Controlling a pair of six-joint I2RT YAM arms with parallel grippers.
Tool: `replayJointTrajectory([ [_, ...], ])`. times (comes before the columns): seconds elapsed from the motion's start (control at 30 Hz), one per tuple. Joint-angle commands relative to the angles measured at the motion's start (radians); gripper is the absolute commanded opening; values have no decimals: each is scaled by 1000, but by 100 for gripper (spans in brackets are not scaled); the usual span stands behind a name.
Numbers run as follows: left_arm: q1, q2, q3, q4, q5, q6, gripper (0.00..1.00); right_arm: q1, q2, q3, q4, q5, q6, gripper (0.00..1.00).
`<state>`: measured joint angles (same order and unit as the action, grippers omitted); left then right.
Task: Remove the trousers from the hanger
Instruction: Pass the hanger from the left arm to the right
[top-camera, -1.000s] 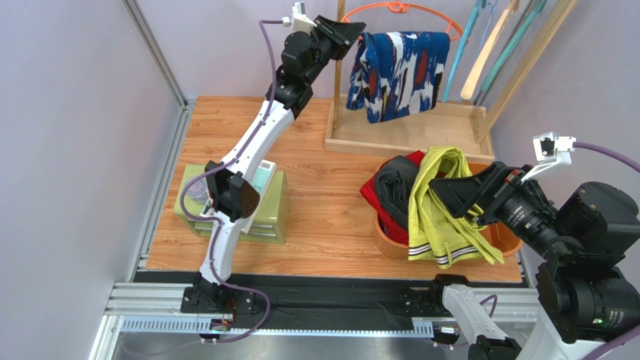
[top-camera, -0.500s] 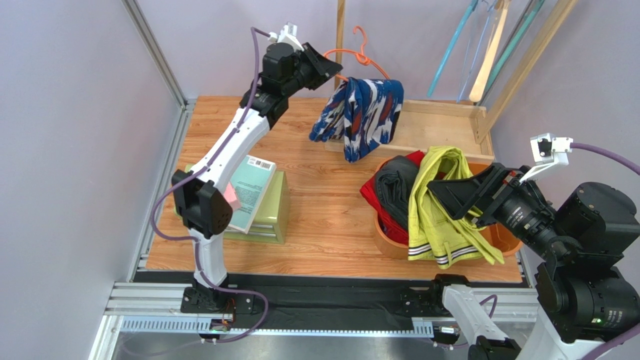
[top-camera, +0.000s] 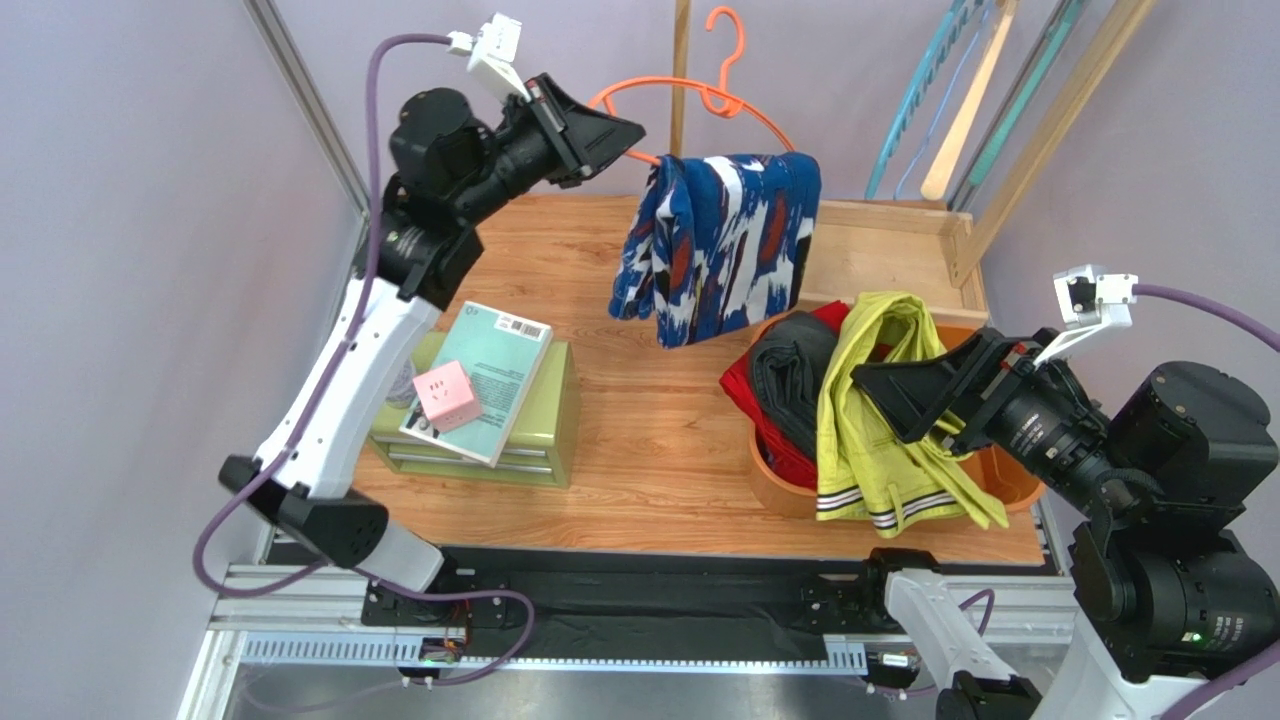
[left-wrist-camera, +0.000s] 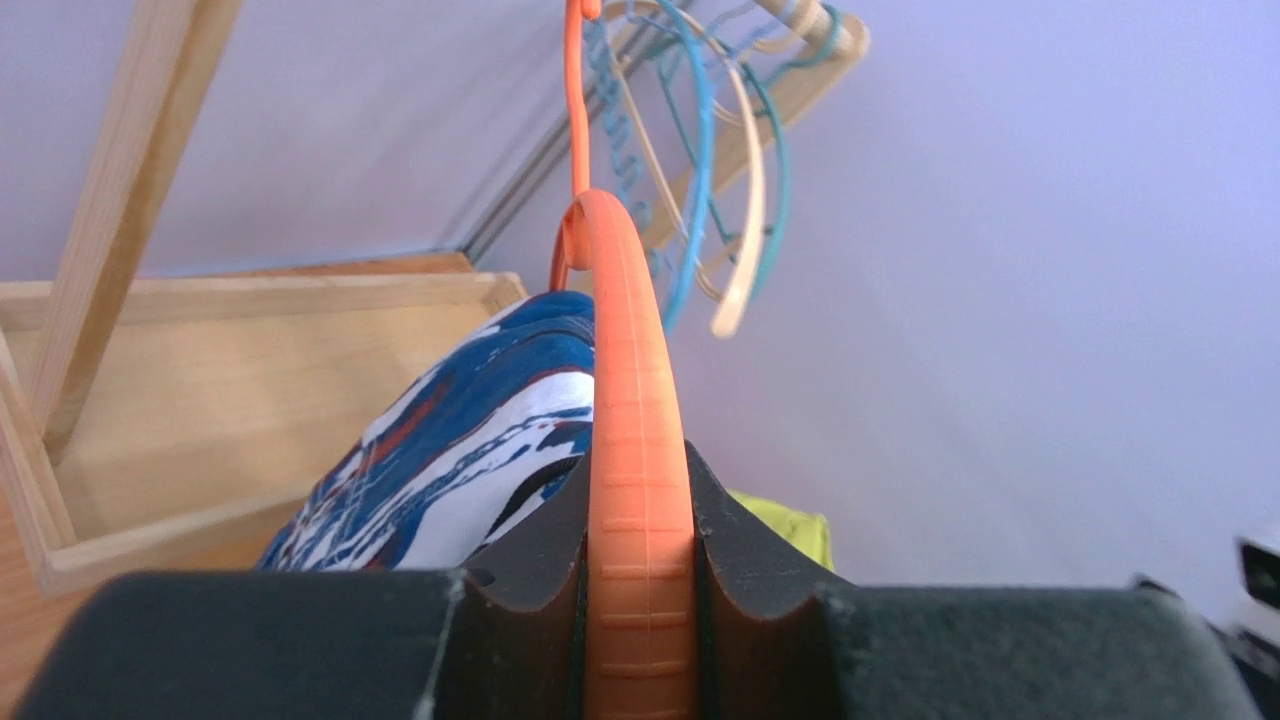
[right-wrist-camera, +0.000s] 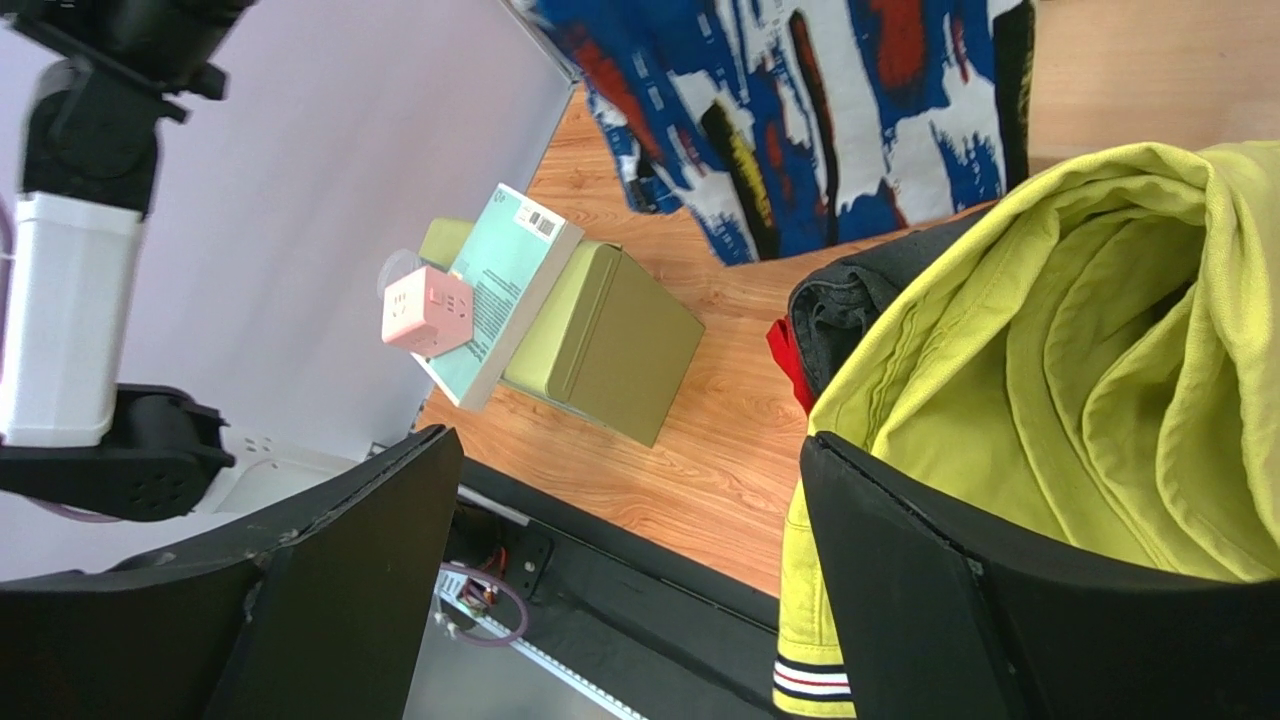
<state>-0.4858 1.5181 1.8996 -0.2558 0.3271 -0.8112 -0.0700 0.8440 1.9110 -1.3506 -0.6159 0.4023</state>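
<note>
My left gripper (top-camera: 609, 138) is shut on the orange hanger (top-camera: 684, 105) and holds it high above the table, off the wooden rack (top-camera: 887, 255). The navy blue and white patterned trousers (top-camera: 718, 248) hang folded over the hanger's bar. In the left wrist view the hanger (left-wrist-camera: 634, 450) runs between my pads, with the navy trousers (left-wrist-camera: 451, 450) to its left. My right gripper (top-camera: 909, 393) is open and empty, hovering over the yellow-green trousers (top-camera: 887, 420), which lie with the black (top-camera: 789, 383) and red trousers (top-camera: 751, 398) in the brown basket (top-camera: 781, 483).
A green box (top-camera: 519, 435) at the left holds a teal book (top-camera: 489, 375) and a pink cube (top-camera: 446, 396). Several empty hangers (top-camera: 962, 90) lean on the rack at the back right. Purple walls close in on both sides.
My left arm has swung left and towards the near side, carrying the hanger and navy trousers off the rack and out over the table. The right arm has not moved.
</note>
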Motion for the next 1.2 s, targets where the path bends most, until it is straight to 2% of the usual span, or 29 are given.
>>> replayJointTrajectory([
  [0.0, 21, -188, -3, 50, 72, 26, 0, -1, 38, 19, -220, -39, -60, 90],
  [0.2, 32, -399, -11, -82, 124, 27, 0, -1, 75, 20, -148, -131, -77, 90],
  [0.33, 33, -473, 47, -201, 184, 35, 0, -1, 101, 14, -47, -217, -19, 90],
  [0.4, 33, -522, 56, -256, 216, 18, 0, -1, 99, -33, 78, -257, 29, 90],
  [0.43, 33, -541, 50, -261, 228, 9, 0, -1, 90, -59, 140, -319, 103, 90],
  [0.47, 33, -561, 44, -267, 242, -2, 0, -1, 84, -128, 278, -349, 142, 90],
  [0.57, 33, -624, 4, -273, 292, -45, 0, 4, 76, -210, 509, -439, 291, 90],
  [0.63, 33, -660, -25, -266, 332, -81, 0, 27, 104, -221, 556, -452, 308, 91],
  [0.73, 33, -696, -71, -232, 385, -132, 0, 217, 208, -164, 533, -405, 284, 91],
  [0.77, 33, -703, -86, -226, 392, -141, 0, 363, 240, -135, 495, -384, 247, 91],
  [0.83, 33, -716, -97, -226, 402, -148, 0, 522, 323, -43, 466, -308, 199, 91],
  [0.87, 33, -720, -102, -230, 397, -149, 0, 649, 335, -30, 473, -280, 181, 92],
  [0.93, 33, -728, -112, -227, 392, -164, 0, 714, 334, -84, 537, -277, 210, 93],
  [0.97, 33, -731, -125, -221, 394, -187, 0, 736, 322, -117, 632, -291, 239, 93],
  [1.03, 33, -739, -140, -195, 398, -212, 0, 740, 291, -229, 715, -321, 300, 94],
  [1.17, 33, -737, -146, -155, 420, -269, 0, 746, 216, -351, 850, -372, 352, 95],
])
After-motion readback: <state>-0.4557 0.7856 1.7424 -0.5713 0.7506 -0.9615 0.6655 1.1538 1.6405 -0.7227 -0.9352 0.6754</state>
